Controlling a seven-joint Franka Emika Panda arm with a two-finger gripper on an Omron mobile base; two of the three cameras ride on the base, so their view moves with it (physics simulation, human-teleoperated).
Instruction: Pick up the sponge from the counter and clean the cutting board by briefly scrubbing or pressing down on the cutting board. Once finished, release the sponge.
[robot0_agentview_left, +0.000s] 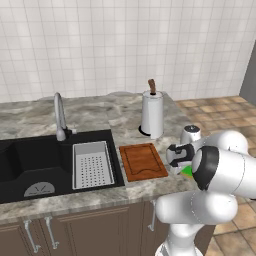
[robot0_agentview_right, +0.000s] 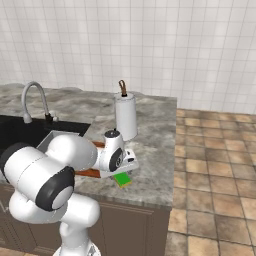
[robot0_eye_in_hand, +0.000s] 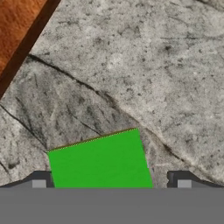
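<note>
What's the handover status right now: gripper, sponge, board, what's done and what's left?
Gripper: open, just above the sponge, one fingertip on each side, nothing held.
Sponge: flat on the counter, to the right of the cutting board, clear of it.
Cutting board: on the counter between the sink and the sponge, not scrubbed.
Done: gripper lined up over the sponge.
Left: lower, close on the sponge, lift, press or scrub on the board, release.
</note>
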